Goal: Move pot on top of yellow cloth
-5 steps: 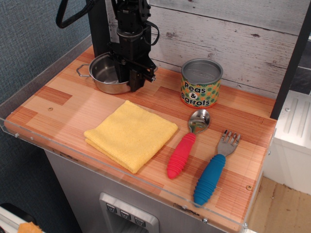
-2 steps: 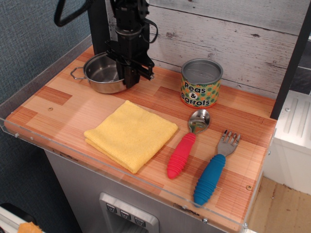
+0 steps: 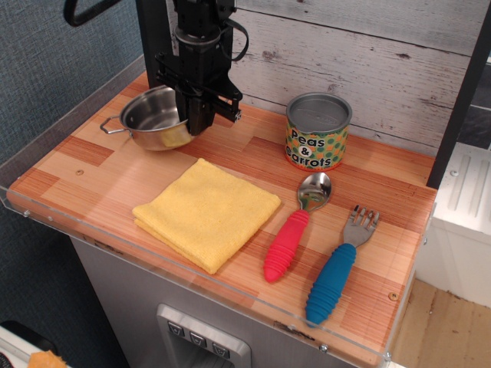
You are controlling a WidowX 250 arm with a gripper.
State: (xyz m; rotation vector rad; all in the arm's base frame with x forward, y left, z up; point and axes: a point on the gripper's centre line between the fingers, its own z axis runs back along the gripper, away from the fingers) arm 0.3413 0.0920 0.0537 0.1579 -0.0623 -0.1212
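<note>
Since the earlier frames the pot [image 3: 149, 119] has shifted left and forward and now sits tilted, its right rim raised and its open mouth tipped toward the left, where before it stood level near the back wall. One thin wire loop handle juts out at its lower left. The black pincer [image 3: 197, 123] has travelled with it and is clamped on the pot's right rim, jaws narrowed onto the thin metal wall, with one finger down inside the bowl. The pot looks lifted on that side, though whether its left edge touches the worktop [image 3: 84, 165] cannot be told.

That pot is at the rear left of the worktop, behind and apart from the yellow cloth [image 3: 205, 211], which lies flat near the front edge, unmoved.

Striped reddish and pale wood laminate covers the worktop, edged by a clear plastic rim. Whitewashed planks form the back wall [image 3: 360, 54], and a blue-grey textured wall stands to the left.

Polished steel makes the pot shallow, round and mirror-bright. Folded square, the cloth is soft and fuzzy. A "Peas & Carrots" can [image 3: 317, 130] stands upright at the rear right, with a dull grey lid. In front of it lie a spoon [image 3: 295, 226] with a ribbed red handle and a fork [image 3: 337, 268] with a ribbed blue handle, side by side.
</note>
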